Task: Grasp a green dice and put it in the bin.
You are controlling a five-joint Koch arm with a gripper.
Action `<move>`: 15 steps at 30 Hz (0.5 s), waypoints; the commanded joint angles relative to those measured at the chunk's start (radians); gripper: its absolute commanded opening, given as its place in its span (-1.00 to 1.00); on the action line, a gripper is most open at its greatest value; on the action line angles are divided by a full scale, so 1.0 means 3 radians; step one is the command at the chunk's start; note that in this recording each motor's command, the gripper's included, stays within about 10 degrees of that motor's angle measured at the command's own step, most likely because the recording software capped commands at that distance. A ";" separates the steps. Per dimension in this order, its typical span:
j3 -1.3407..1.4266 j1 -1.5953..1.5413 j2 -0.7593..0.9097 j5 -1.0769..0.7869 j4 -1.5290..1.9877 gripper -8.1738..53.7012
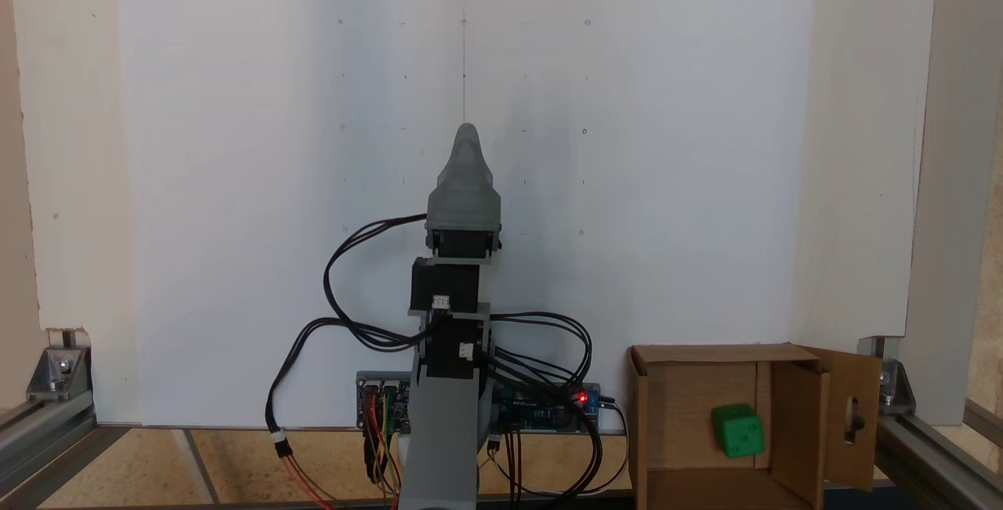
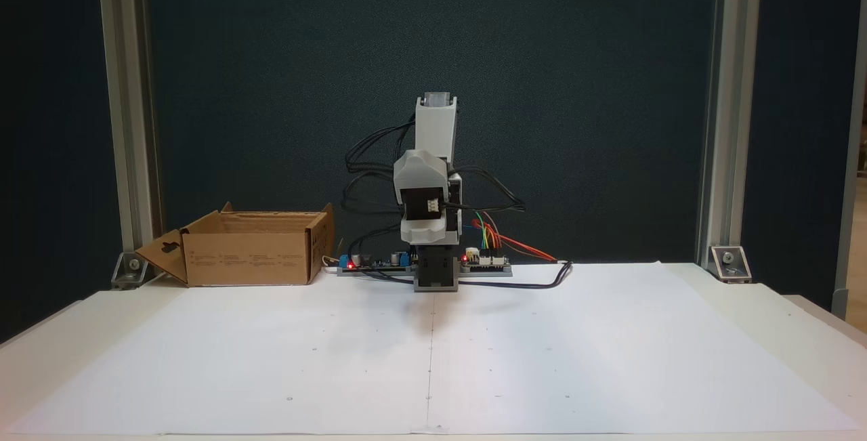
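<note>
Green dice (image 1: pixel 737 431) sits inside the bin (image 1: pixel 660 424), down on the cardboard floor and close against the inner dividing wall, two pips showing on the face turned toward the camera in a fixed view. That brown box stands at the lower right corner there, its slotted flap (image 1: pixel 852 416) swung open on the right side; in a fixed view from the front the same bin (image 2: pixel 250 258) sits at the left rear of the white sheet (image 2: pixel 433 353), flap with its cut-out angled out to the left, and the dice is hidden behind the cardboard walls. Now the gripper (image 1: pixel 466 134): it rides at the centre of the table, folded in above the arm's base, well apart from the box and clear of the dice, nothing in its grasp that I can see. Its grey tip points up the sheet from above, and only a single tapered shape shows, so whether the jaws are parted or pressed together I cannot tell. Circuit boards (image 2: pixel 484 262) with red lights and looping black cables (image 1: pixel 345 291) crowd the base
</note>
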 commanded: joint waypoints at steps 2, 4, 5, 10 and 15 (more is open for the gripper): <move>0.0077 -0.0010 0.0394 0.0061 -0.0684 0.63; 0.0194 -0.0015 0.0394 0.0061 -0.0945 0.63; 0.0235 -0.0015 0.0394 0.0056 -0.1068 0.63; 0.0450 -0.0005 0.0394 0.0056 -0.1207 0.66; 0.0547 0.0005 0.0389 0.0056 -0.1197 0.68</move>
